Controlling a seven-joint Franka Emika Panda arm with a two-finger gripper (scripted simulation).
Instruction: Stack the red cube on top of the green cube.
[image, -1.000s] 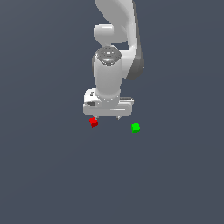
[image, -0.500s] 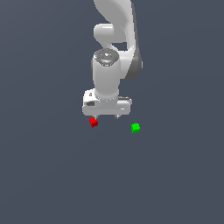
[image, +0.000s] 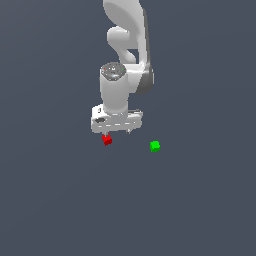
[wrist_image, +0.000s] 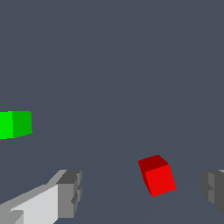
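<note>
Your Panda arm hangs over the grey floor (image: 60, 200) with its gripper (image: 116, 132) low, and the red cube (image: 107, 140) sits on that floor just under the finger on the exterior view's left, at about 7 o'clock from the white hand. Your wrist view shows the fingers (wrist_image: 70, 192) spread wide, with the red cube (wrist_image: 157, 176) lying between them, untouched and closer to one pad than the other. At 3 o'clock from the red cube, well apart, the green cube (image: 155, 146) rests alone on the floor.
</note>
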